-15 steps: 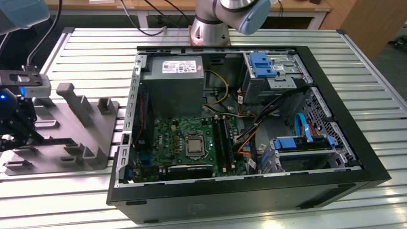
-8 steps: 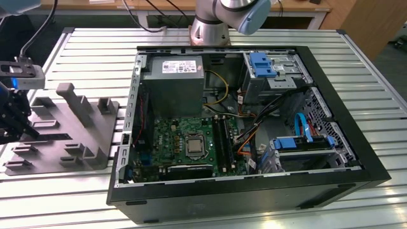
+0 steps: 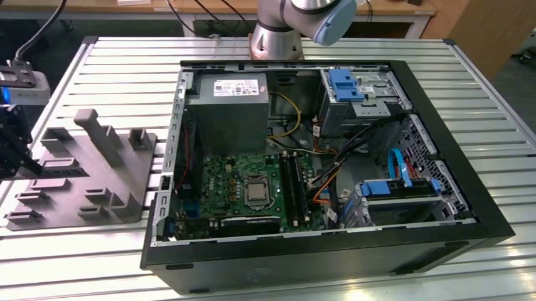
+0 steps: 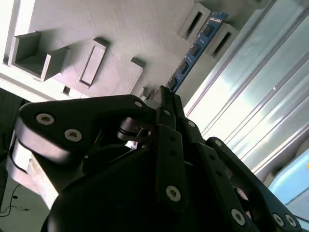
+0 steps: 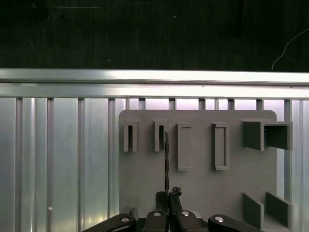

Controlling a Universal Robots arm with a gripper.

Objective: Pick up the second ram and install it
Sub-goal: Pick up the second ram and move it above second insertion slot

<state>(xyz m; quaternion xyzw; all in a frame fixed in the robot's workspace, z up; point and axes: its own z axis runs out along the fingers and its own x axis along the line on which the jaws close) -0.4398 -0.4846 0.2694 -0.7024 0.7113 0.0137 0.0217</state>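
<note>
The second ram [image 4: 195, 48] is a thin, long stick, blue with dark chips, seen edge-on as a dark line [image 5: 166, 159] in the first wrist view. My gripper [image 4: 164, 96] is shut on its near end, the fingertips [image 5: 161, 197] pinching it from both sides. The stick runs over the grey fixture [image 5: 198, 188], beside one of its narrow slots [image 5: 159, 136]. In the exterior view the gripper [image 3: 29, 168] hangs at the exterior view's left edge, over the fixture [image 3: 84, 188]. I cannot tell whether the stick still touches the fixture.
An open computer case [image 3: 435, 244] lies to the exterior view's right of the fixture, with a motherboard [image 3: 243, 188], long memory slots [image 3: 293, 179], a power supply [image 3: 230, 106] and loose cables. The ribbed metal table [image 3: 469, 69] carries everything. The arm's base [image 3: 277, 37] stands behind the case.
</note>
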